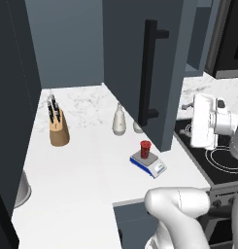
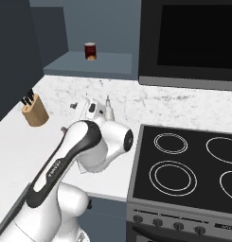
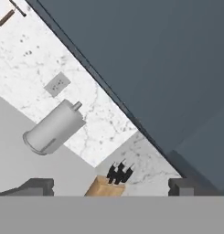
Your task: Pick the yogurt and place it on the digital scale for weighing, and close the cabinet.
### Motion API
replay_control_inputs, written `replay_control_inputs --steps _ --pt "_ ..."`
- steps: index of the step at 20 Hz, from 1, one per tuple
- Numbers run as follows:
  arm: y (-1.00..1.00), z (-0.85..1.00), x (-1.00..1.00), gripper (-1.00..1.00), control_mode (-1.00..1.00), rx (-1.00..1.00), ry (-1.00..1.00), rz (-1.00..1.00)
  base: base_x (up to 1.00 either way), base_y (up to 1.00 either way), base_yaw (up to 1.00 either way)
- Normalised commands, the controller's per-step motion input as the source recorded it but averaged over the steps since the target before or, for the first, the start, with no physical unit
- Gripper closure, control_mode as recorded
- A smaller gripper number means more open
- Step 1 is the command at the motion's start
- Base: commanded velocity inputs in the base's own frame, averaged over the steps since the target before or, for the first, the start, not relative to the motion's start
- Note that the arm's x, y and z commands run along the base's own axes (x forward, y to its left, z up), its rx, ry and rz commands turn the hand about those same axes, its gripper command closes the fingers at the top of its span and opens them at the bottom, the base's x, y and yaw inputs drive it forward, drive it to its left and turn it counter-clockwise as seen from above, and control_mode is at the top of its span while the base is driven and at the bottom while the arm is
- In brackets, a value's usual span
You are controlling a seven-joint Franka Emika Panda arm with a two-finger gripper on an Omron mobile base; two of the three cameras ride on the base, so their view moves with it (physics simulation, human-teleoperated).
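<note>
Sitting on the digital scale (image 1: 148, 164), yogurt (image 1: 145, 149) lies left of end effector (image 1: 188, 106).

No text, brand, number or sign can be read in any of the views. The yogurt (image 1: 145, 149) on the digital scale (image 1: 148, 164) shows a plain dark red side with no legible label, the scale's face carries no readable digits, and the red can (image 2: 90, 51) in the open cabinet is too small and blurred to read.
</note>
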Motion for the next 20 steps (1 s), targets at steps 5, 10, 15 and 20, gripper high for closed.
replay_control_inputs --steps 5,10,15,20 --pt "0.24 0.77 -0.95 -1.00 -1.00 -0.06 -0.12 -0.04 0.00 0.00 0.00" --pt "0.19 0.57 -1.00 -1.00 -1.00 0.00 -0.09 0.00 0.00 0.00 0.00" --pt "0.45 0.45 -1.00 -1.00 -1.00 0.00 -0.04 -0.06 0.00 0.00 0.00" --pt "0.52 0.14 -0.90 -1.00 -1.00 0.00 -0.08 -0.04 0.00 0.00 0.00"
